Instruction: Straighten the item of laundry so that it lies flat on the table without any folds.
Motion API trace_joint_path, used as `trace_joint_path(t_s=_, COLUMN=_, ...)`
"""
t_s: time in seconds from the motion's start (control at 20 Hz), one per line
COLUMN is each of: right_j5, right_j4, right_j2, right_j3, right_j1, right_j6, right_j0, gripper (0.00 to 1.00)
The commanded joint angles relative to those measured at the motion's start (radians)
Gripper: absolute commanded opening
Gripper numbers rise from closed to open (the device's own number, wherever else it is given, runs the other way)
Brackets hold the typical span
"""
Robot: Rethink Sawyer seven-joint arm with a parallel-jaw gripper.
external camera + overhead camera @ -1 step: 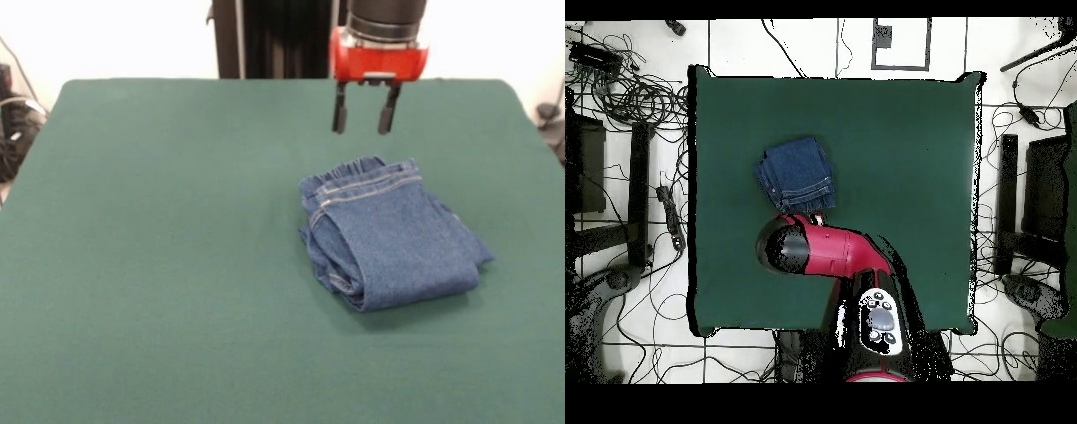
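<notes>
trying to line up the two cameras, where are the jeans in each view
Front view: the jeans lie folded right of centre, just below the open gripper.
Overhead view: the jeans lie left of centre, just above the red arm.
Shared landmark: the arm end, right beside the waistband edge in both.

This is a robotics lab. A worktop (895, 150) covered in dark green cloth stands on a pale tiled floor (805, 45), and loose black cables (635, 95) lie tangled on that floor to the worktop's left in the overhead view. Dark stands and equipment (1035, 190) flank the worktop on both sides. A red and black robot arm (827, 250) reaches over the worktop's lower edge.
</notes>
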Motion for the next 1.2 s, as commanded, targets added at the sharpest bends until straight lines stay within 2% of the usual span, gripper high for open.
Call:
trace_joint_path(t_s=0.05, right_j5=0.092, right_j4=0.014, right_j2=0.128, right_j3=-0.073, right_j1=0.035, right_j6=0.092, right_j0=-0.001, gripper=1.00)
trace_joint_path(t_s=0.75, right_j5=0.087, right_j4=0.008, right_j2=0.178, right_j3=-0.079, right_j1=0.042, right_j6=0.072, right_j0=-0.044, gripper=1.00)
trace_joint_path(t_s=1.05, right_j5=0.043, right_j4=-0.011, right_j2=0.191, right_j3=-0.072, right_j1=0.076, right_j6=0.073, right_j0=-0.060, gripper=1.00)
trace_joint_path(t_s=1.2, right_j5=0.059, right_j4=-0.012, right_j2=0.191, right_j3=-0.096, right_j1=0.084, right_j6=0.071, right_j0=-0.056, gripper=1.00)
